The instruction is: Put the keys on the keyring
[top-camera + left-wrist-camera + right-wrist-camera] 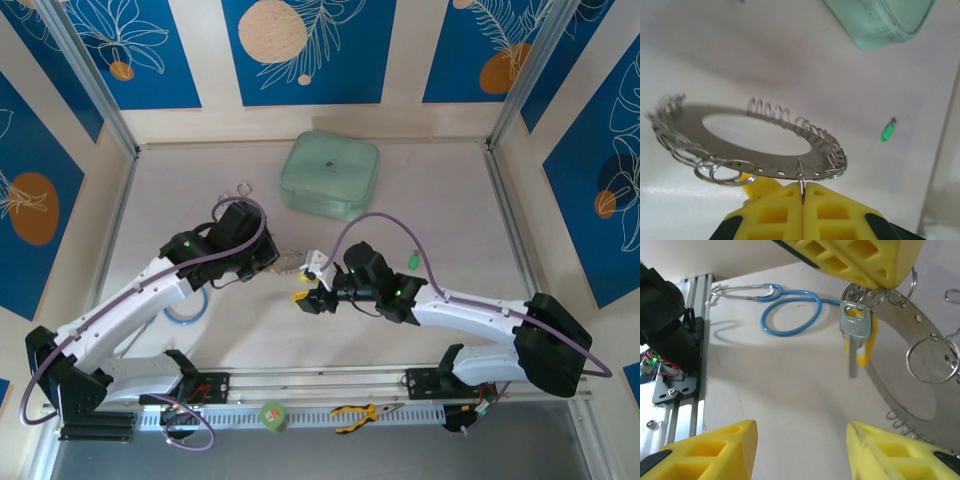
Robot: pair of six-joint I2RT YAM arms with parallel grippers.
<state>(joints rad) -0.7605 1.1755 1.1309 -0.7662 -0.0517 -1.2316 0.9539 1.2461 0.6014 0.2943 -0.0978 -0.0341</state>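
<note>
While my left hand (803, 189) pinches the keyring (690, 120), the yellow key (855, 327) already hangs beneath it; my right hand (800, 450) is spread, and the green key (887, 131) lies unthreaded beside its wrist.

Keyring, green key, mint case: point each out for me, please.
keyring (770, 161), left wrist view, near side of its flat metal band.
green key (887, 132), left wrist view, its green plastic head.
mint case (330, 175), top external view, middle of its lid.
</note>
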